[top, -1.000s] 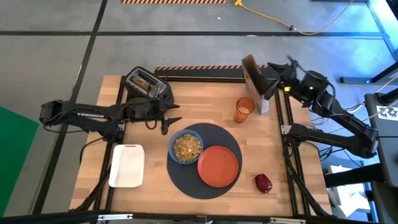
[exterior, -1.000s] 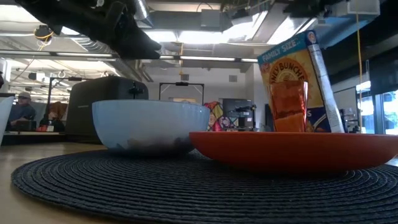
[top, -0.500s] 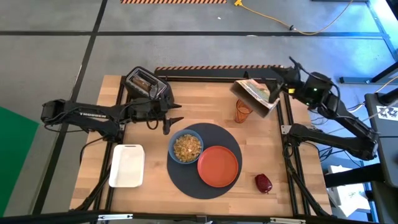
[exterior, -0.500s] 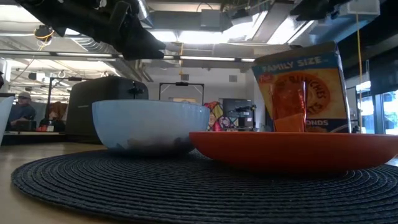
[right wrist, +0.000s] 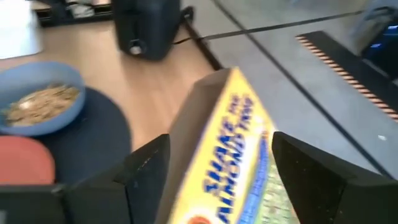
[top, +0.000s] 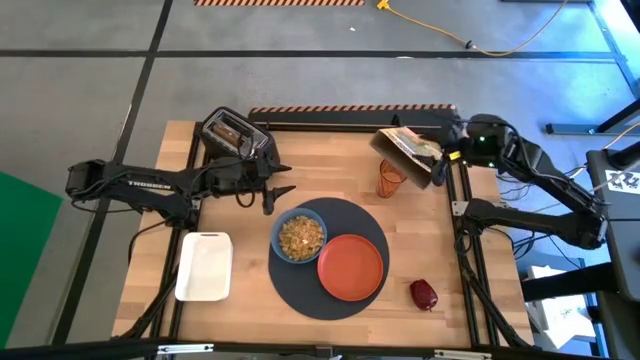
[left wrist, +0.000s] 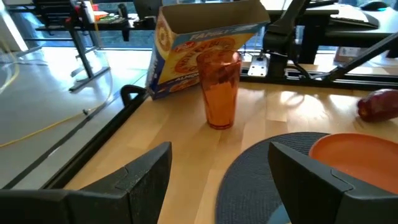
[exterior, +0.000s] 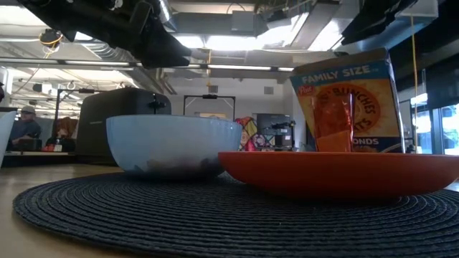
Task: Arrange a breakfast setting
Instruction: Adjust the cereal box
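The dark-grey mat (top: 300,288) lies at the table's middle. On it stand the blue bowl (top: 300,237), which holds cereal, and the orange plate (top: 351,267). The orange cup (top: 392,177) stands beyond the mat, and the dark-red fruit (top: 423,294) lies at its right. My right gripper (top: 438,165) is open around a yellow cereal box (top: 408,148) at the far right, behind the cup (left wrist: 221,87). My left gripper (top: 274,190) is open and empty, above the table just left of the bowl. A toast slice shows in the toaster. My right gripper has the cereal box (right wrist: 230,149) between its two open fingers (right wrist: 146,180), one on each side of it. The fingers come from the table's right side. The box (exterior: 358,93) is tilted, its broad printed face toward the near edge. The plate and cup hide its lower edge.
A black toaster (top: 233,135) stands at the far left, just behind my left arm. A white tray (top: 204,265) lies at the near left. A dark rail (top: 330,118) runs along the table's far edge. There is bare wood around the fruit and between the tray and the mat.
My right gripper has turned the cereal box about, from standing edge-on to showing its broad face toward the near edge, and has tipped it over to a tilt. In the last half second the right arm has shifted slightly while the box has kept its place.
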